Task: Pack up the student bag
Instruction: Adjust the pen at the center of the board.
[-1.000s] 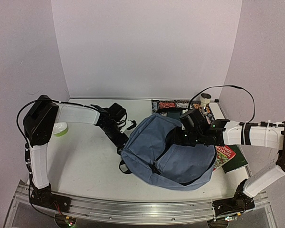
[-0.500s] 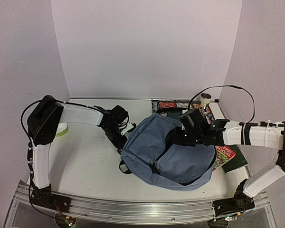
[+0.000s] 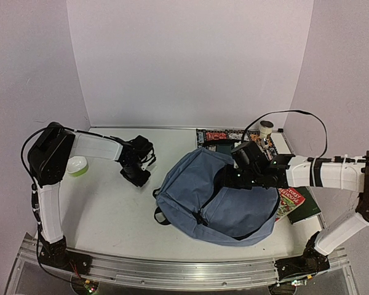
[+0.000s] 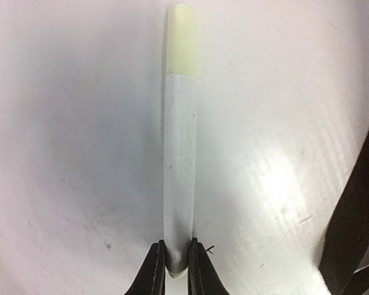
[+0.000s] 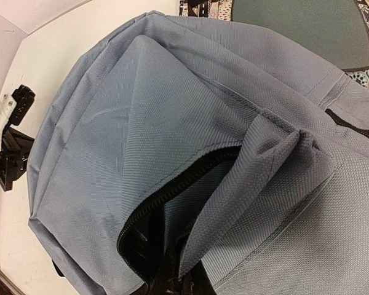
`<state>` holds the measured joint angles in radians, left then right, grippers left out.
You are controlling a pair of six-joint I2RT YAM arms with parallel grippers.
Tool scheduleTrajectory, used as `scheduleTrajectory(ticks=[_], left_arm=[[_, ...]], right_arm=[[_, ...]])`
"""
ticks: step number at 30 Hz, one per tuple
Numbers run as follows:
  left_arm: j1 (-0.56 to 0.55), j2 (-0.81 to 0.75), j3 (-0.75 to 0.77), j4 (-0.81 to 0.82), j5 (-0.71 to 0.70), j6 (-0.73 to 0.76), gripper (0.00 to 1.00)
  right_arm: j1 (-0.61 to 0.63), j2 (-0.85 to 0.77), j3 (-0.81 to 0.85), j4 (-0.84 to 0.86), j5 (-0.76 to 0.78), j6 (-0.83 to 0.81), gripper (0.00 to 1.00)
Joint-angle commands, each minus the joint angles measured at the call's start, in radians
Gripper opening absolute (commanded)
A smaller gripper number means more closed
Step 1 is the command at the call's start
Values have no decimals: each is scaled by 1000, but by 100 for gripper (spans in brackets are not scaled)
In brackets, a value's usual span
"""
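The student bag (image 3: 216,198) is a large slate-blue backpack lying on the table right of centre, its main zipper open (image 5: 172,190). My right gripper (image 3: 235,178) is shut on the fabric edge of that opening (image 5: 183,284), holding a flap up. My left gripper (image 3: 137,169) is left of the bag and apart from it. In the left wrist view its jaws (image 4: 176,247) are shut on the near end of a white marker (image 4: 180,153) with a pale yellow-green cap, which points away over the white table.
A small green-and-white bowl (image 3: 77,166) sits by the left arm. Behind the bag lie a patterned book (image 3: 224,133), a dark teal pouch (image 5: 298,27) and a white cup (image 3: 266,128). A green book (image 3: 295,206) lies at the right. A black band (image 4: 355,215) shows beside the marker.
My left gripper has closed onto the marker and drawn left, away from the bag. The right gripper and the bag have stayed put.
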<state>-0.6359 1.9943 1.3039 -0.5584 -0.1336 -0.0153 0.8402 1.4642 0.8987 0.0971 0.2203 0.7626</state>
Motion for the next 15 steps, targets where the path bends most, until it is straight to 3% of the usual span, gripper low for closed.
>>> scheduleTrajectory(ticks=[1,10,15], left_arm=[[-5,-69,-52,-37,-7,-107,6],[-6,-109,-60,-44,30,-210,34],[-3,-39,30,-42,-1,-187,41]], right_arm=[[-1,14,59,23,-3,-23,0],[-1,25,68,26,-10,-27,0],[-1,28,69,31,-14,-26,0]])
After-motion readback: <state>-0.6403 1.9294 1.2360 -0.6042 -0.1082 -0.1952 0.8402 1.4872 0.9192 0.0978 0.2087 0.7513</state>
